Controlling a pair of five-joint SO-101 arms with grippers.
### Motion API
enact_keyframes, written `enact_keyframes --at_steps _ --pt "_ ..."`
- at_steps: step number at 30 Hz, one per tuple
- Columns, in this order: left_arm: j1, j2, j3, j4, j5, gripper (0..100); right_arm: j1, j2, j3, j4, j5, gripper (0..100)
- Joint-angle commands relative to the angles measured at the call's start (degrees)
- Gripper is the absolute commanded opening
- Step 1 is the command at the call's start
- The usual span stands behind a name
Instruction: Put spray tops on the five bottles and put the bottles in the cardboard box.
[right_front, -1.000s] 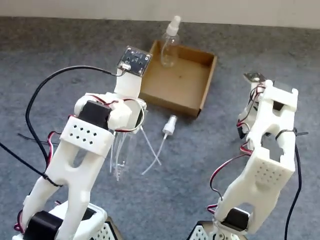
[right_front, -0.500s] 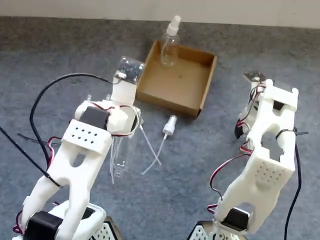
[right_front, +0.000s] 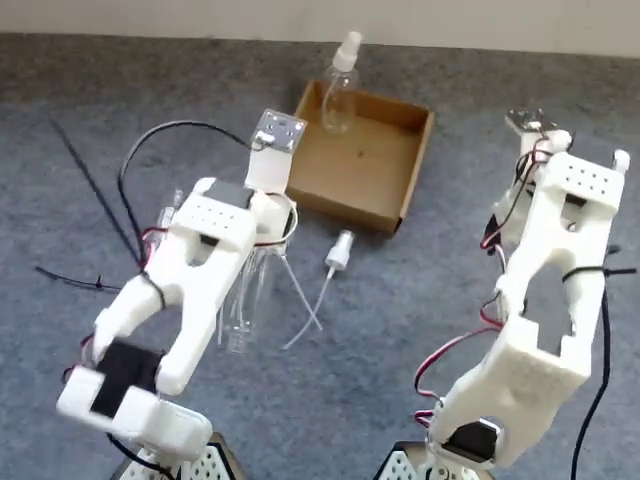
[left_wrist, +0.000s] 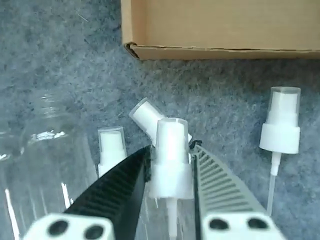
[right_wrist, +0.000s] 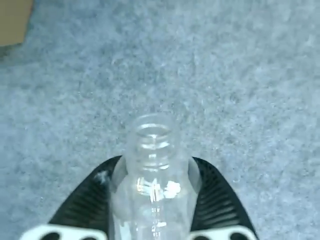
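Both arms moved: left arm swung its upper link back, right arm rose toward the far edge. Open carpet lies between them. Cardboard box has a capped bottle at its far corner. Your right gripper clamps an uncapped bottle; left gripper pinches a spray top. A loose spray top lies just off the box's near wall.
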Motion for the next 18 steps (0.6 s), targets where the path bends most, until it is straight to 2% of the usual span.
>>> enact_keyframes --at_steps 1,6,11,18 --pt "-0.9 -1.0 -3.3 -0.6 0.7 8 -0.7 -9.2 9.3 -7.3 -0.2 0.4" --pt "-0.7 -10.9 -6.2 4.1 0.6 8 -6.0 -19.8 23.2 -14.4 -1.0 0.4" --pt "-2.4 -20.5 -14.5 11.2 -4.0 8 -13.5 -30.8 29.1 -17.5 -9.8 0.4" --pt "-11.3 -30.7 -29.7 15.2 -6.0 8 -32.7 -45.1 29.6 -20.4 -20.5 0.4"
